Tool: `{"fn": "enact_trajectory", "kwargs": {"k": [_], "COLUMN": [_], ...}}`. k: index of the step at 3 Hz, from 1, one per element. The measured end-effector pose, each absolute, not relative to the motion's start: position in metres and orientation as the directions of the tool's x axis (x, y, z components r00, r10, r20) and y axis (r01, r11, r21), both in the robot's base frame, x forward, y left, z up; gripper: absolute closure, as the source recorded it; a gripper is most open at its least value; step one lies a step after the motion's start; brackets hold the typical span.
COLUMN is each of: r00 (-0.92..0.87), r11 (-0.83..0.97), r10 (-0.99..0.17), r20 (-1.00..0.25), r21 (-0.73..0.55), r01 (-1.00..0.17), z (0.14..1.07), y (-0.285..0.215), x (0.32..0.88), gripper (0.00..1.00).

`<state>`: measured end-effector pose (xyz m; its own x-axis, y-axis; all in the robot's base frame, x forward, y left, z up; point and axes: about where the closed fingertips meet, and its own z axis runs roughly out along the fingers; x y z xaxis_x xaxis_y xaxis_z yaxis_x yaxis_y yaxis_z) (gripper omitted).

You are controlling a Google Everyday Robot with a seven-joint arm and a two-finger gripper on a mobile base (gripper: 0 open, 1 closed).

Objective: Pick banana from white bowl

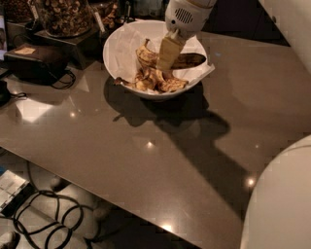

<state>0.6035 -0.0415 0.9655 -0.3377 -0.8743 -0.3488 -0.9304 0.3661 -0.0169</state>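
Gripper: we are watching the gripper (pixel 164 64) hanging inside the white bowl (pixel 115 53), its tip down among the fruit.
Grip: it is shut, but we are not managing to tell whether it is holding anything.
Banana: the dark banana (pixel 188 60) is lying along the bowl's far right side, just beside the gripper, its left end hiding behind it.
Neighbours: yellower blotched bananas (pixel 154 81) are crowding the front of the bowl, right under the tip.
Risk: we are judging a wrong-fruit grab likely, with those lying so close. The overripe skin could be squashing or slipping, and the crumpled paper liner (pixel 200 73) could be lifting along.
Beyond: a glass jar of brown snacks (pixel 63 14) is standing well apart on the grey table (pixel 146 160).
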Motion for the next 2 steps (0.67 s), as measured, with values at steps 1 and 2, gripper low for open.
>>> {"fn": "enact_trajectory", "kwargs": {"k": [1,2], "r00": [-0.343,-0.351], "r11": [0.366,0.37], "r10": [-0.866,-0.855], "r20": [-0.363,-0.38], "r21": [0.007,0.026], "r01": [-0.931,-0.929], "z": [0.971,0.976], "y": [-0.044,-0.047], "x": [0.574,0.536], "gripper": [1.0,1.0]}}
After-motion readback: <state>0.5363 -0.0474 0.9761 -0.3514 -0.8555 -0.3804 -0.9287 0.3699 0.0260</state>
